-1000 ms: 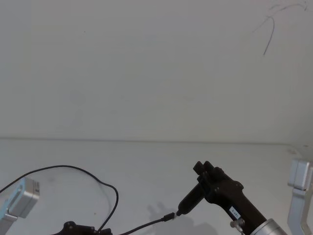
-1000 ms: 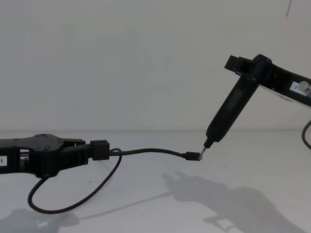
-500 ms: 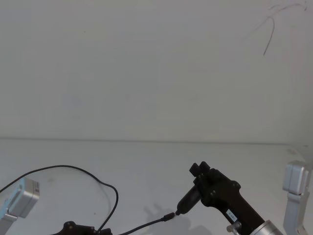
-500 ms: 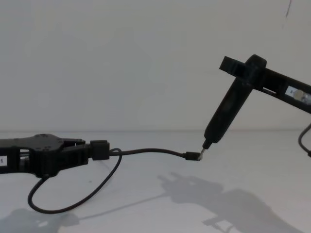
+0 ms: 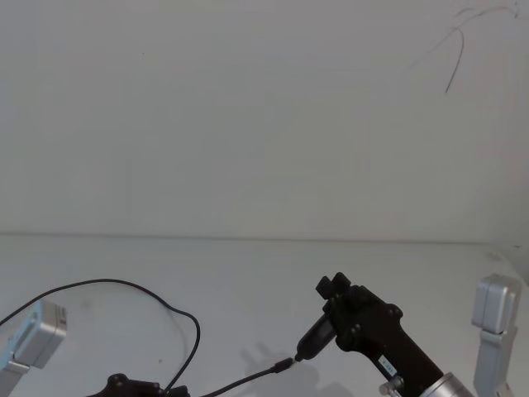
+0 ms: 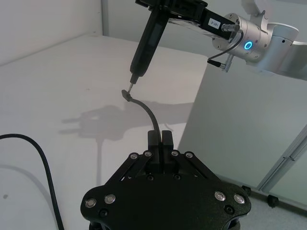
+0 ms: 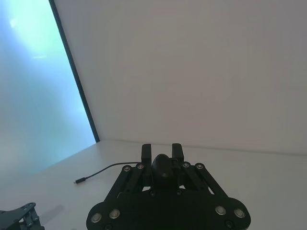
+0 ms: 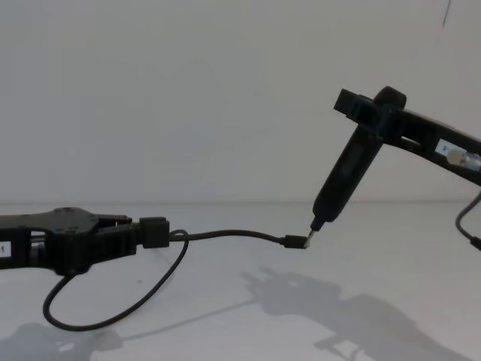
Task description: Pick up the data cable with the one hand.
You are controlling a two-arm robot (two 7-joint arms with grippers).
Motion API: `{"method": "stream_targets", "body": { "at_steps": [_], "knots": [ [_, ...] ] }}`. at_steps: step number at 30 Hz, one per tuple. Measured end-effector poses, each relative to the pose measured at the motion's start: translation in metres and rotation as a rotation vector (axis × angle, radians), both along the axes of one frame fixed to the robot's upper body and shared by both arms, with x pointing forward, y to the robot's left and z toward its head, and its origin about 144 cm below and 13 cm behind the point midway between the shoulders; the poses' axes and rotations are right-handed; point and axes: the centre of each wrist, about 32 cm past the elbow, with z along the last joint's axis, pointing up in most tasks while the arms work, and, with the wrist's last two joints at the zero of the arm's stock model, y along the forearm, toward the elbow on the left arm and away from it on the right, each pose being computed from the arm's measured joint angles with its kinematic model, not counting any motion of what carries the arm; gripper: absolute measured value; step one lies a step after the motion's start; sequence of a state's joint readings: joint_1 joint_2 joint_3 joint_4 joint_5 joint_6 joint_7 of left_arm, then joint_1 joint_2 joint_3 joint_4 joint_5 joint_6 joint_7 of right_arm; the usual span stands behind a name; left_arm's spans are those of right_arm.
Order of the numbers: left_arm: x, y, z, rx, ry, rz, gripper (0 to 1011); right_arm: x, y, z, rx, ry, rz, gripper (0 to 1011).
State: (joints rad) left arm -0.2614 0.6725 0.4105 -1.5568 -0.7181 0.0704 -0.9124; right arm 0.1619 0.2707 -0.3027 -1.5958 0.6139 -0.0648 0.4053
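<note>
A: What's changing?
B: The right gripper (image 8: 372,124) is drifting left, its fingers clamped on a tool (image 8: 344,178) whose tip is nudging the free plug (image 8: 295,241).
A: And the cable (image 8: 225,235)?
B: The left gripper (image 8: 146,232) is pinching it above the table (image 8: 391,248); pickup looks done.

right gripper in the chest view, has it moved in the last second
Yes. The right gripper has drifted left against the wall-table edge behind it, while the data cable plug at its tip stayed put. The left gripper holds the cable.
</note>
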Motion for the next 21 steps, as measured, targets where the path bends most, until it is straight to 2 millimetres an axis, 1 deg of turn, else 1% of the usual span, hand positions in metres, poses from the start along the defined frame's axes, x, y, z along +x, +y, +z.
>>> {"method": "stream_targets", "body": {
  "at_steps": [21],
  "knots": [
    [0.0000, 0.0000, 0.0000, 0.000, 0.000, 0.000, 48, 0.0071, -0.0019, -0.0075, -0.013, -0.036, 0.038, 251]
  ]
}}
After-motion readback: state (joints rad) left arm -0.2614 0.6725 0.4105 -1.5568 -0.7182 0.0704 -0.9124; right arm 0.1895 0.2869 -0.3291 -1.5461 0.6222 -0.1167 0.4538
